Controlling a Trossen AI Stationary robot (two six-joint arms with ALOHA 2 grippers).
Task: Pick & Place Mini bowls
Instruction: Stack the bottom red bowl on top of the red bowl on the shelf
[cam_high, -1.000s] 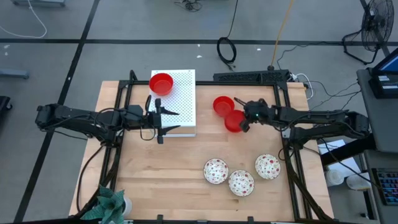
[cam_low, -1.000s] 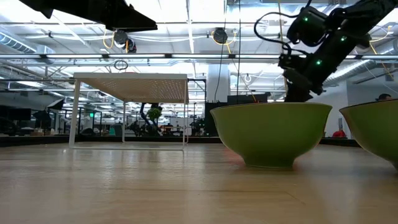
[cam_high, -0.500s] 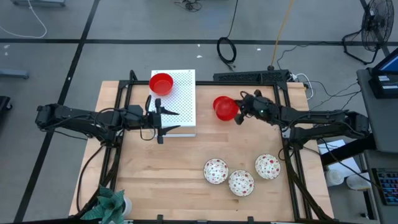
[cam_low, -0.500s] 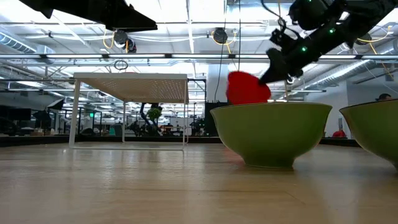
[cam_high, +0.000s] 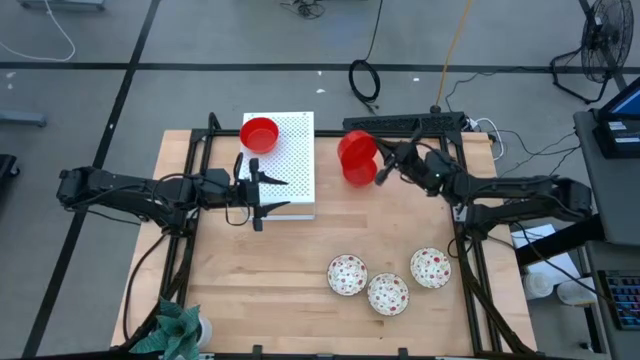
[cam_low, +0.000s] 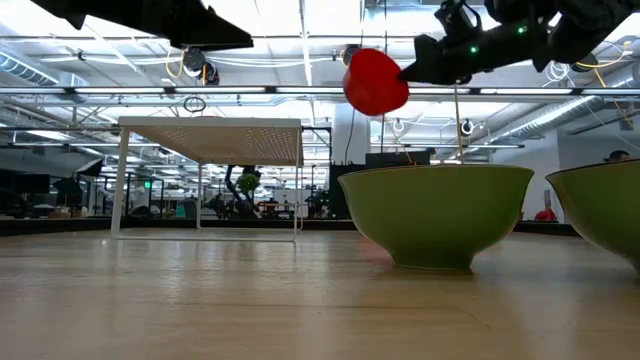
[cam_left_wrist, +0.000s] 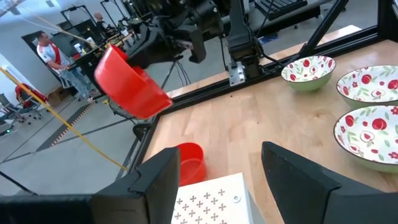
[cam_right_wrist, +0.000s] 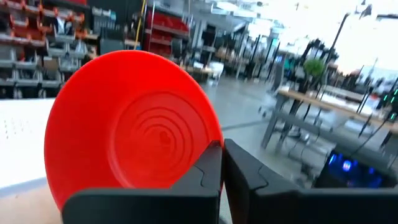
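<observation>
From above, the right gripper (cam_high: 381, 170) pinches a red bowl (cam_high: 356, 148) by its rim, aloft right of the white board (cam_high: 293, 165); the level view shows it tilted, so level it before lowering, while the left gripper (cam_high: 262, 190) waits partly open.

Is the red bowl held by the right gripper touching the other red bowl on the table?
Apart. In the left wrist view the held red bowl hangs in the right gripper, with clear space above the red bowl on the table.
</observation>
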